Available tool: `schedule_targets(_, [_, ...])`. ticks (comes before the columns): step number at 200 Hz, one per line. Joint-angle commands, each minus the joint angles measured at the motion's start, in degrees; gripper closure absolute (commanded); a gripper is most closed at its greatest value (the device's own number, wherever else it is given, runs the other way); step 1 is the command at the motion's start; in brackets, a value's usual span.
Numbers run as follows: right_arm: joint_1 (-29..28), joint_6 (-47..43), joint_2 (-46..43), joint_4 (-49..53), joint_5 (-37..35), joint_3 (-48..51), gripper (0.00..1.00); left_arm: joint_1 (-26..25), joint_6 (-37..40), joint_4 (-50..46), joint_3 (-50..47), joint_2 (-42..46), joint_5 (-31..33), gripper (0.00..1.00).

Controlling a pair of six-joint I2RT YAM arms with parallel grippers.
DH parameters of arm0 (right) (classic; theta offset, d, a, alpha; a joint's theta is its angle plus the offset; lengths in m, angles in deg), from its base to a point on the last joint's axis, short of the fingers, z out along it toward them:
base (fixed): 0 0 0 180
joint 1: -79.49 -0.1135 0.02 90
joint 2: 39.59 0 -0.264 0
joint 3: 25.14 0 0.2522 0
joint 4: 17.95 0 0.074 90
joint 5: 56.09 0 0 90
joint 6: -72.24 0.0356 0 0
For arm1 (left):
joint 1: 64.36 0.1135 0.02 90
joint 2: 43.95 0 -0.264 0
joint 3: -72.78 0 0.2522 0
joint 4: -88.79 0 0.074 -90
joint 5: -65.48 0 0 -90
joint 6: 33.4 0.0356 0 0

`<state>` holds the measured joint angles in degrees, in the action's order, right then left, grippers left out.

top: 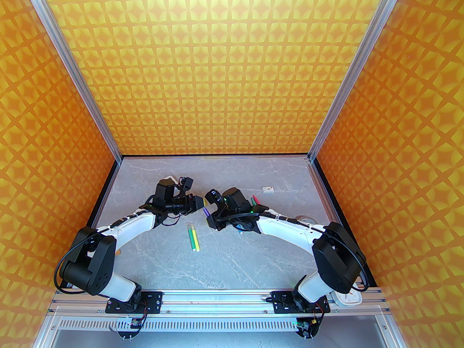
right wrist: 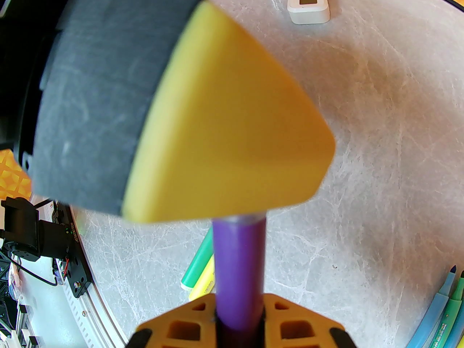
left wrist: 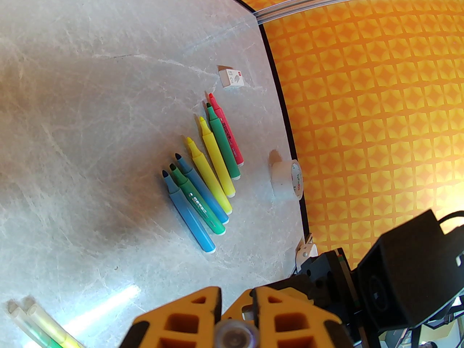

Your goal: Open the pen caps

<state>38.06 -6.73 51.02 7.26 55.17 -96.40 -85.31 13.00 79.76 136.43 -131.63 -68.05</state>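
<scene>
A grey marble-look table (top: 224,266) sits inside orange-and-yellow patterned walls (top: 217,67) edged with aluminium frame posts (top: 72,71). In the top view, from the left, the left gripper (top: 198,202) meets the right gripper (top: 211,219) over mid-table with a purple pen (top: 206,211) between them. Two capped pens (top: 194,236), green and yellow, lie just nearer the bases. Then come a small white box (top: 268,189) and a tape roll (top: 304,218) towards the right wall. The left wrist view adds what the right arm mostly hides from above: seven uncapped pens (left wrist: 203,179) in a tidy row — blue, green, blue, yellow, yellow, green, red. It also shows the left gripper's orange fingers (left wrist: 206,297) clamped on the pen's translucent cap (left wrist: 233,335). The right wrist view shows the right gripper closed round the purple barrel, its cap end buried in the left gripper — and a small white device with a screen (right wrist: 308,4) beyond.
</scene>
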Motion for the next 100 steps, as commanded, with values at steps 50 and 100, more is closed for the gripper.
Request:
schedule_targets(50, [0.4,-0.8,-3.2,9.7,0.9,5.5,1.00,4.9,2.9,-3.0,6.3,1.4,9.3,1.00])
schedule_targets(100, [0.4,0.5,-3.0,10.7,-10.2,4.0,1.00,5.0,10.2,-15.8,7.1,1.6,14.8,1.00])
